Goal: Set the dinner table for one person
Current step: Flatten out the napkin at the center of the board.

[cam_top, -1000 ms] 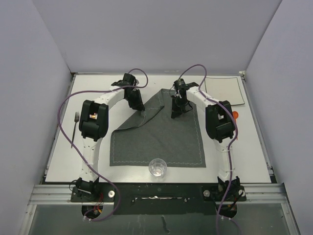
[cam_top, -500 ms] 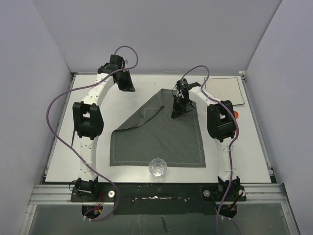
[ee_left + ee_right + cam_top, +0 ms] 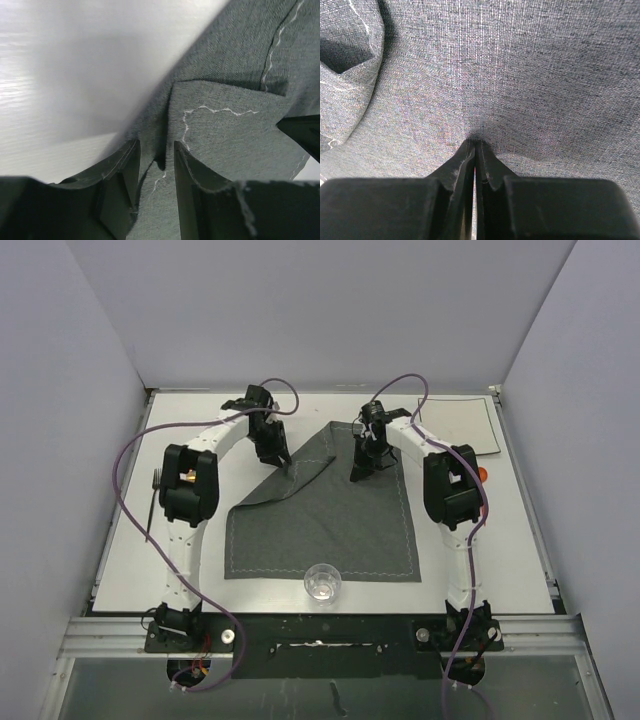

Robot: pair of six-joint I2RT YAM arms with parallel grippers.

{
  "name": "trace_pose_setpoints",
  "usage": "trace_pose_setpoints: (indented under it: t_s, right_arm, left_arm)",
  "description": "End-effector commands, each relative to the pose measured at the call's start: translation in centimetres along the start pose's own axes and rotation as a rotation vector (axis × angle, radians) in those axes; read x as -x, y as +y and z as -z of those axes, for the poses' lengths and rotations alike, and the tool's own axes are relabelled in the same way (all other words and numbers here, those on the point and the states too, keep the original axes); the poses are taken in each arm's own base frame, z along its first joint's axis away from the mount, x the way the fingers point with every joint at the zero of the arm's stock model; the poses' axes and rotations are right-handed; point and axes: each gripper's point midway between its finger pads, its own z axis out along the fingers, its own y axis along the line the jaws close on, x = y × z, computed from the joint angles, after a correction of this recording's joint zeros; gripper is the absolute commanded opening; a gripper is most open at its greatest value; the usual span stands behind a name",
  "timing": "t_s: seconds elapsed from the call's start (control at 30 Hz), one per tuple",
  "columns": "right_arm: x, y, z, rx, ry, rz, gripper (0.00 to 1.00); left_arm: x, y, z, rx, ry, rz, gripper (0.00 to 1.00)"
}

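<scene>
On the white dinner table (image 3: 130, 570) lies a dark grey placemat (image 3: 330, 530) with its far left corner folded over onto itself. My left gripper (image 3: 279, 458) is down at that fold. In the left wrist view it (image 3: 155, 147) is open, the jaws a little apart astride the stitched, doubled edge of the placemat (image 3: 230, 135). My right gripper (image 3: 358, 473) stands on the far middle of the mat. The right wrist view shows it (image 3: 474, 141) shut, its tips pressing into the placemat (image 3: 520, 65).
A clear glass (image 3: 322, 581) stands at the mat's near edge. A fork (image 3: 153, 502) lies at the left, partly behind the left arm. A white square plate (image 3: 458, 425) sits far right, with a small orange thing (image 3: 481, 474) near the right arm.
Half a second ago the left arm was at the table's far left edge; it has come back down onto the folded corner, jaws wider. The right gripper has stayed put.
</scene>
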Motion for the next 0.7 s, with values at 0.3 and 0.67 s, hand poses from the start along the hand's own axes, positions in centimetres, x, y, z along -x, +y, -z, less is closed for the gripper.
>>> trace_pose_setpoints:
  t_s: [0.3,0.67]
  right_arm:
    - [-0.4,-1.2,-0.1,-0.046,0.013,0.010,0.00]
    - [-0.7,-1.6,-0.4,-0.052,0.025,0.014,0.00]
  left_arm:
    - [0.4,-2.9,-2.5,-0.070,-0.019,-0.040,0.32]
    - [0.4,-2.8,-2.9,-0.068,-0.010,-0.041,0.01]
